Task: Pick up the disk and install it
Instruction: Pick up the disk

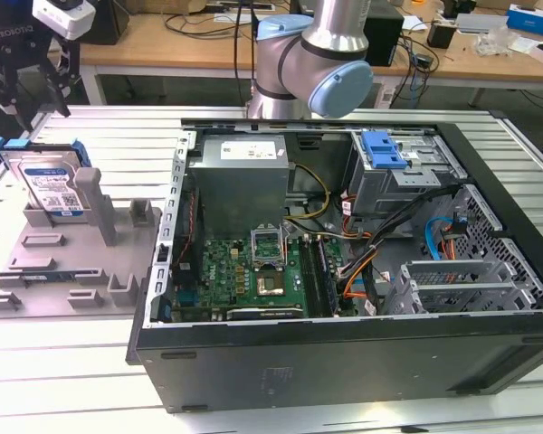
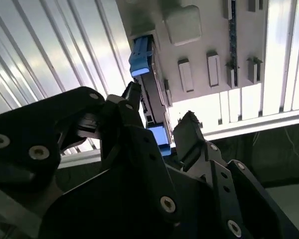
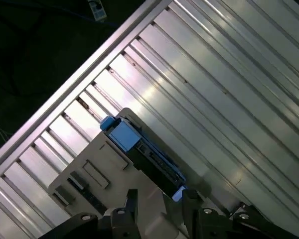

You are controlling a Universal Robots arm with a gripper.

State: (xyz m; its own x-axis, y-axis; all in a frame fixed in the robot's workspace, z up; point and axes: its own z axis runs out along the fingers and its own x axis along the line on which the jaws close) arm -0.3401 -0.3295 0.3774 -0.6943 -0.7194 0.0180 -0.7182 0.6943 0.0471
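Observation:
The disk, silver with a white-and-blue label and blue rails, stands tilted on edge in a grey fixture at the exterior view's left. My gripper hangs open just above the disk's top edge and holds nothing. In the second wrist view the disk is seen edge-on, running down between the two black fingers of the gripper. In the first wrist view the gripper lines up over the near end of the disk.
An open computer case lies right of the fixture, with a grey power supply, a motherboard and a drive bay with a blue latch. The arm rises behind the case. All rests on a ribbed metal table.

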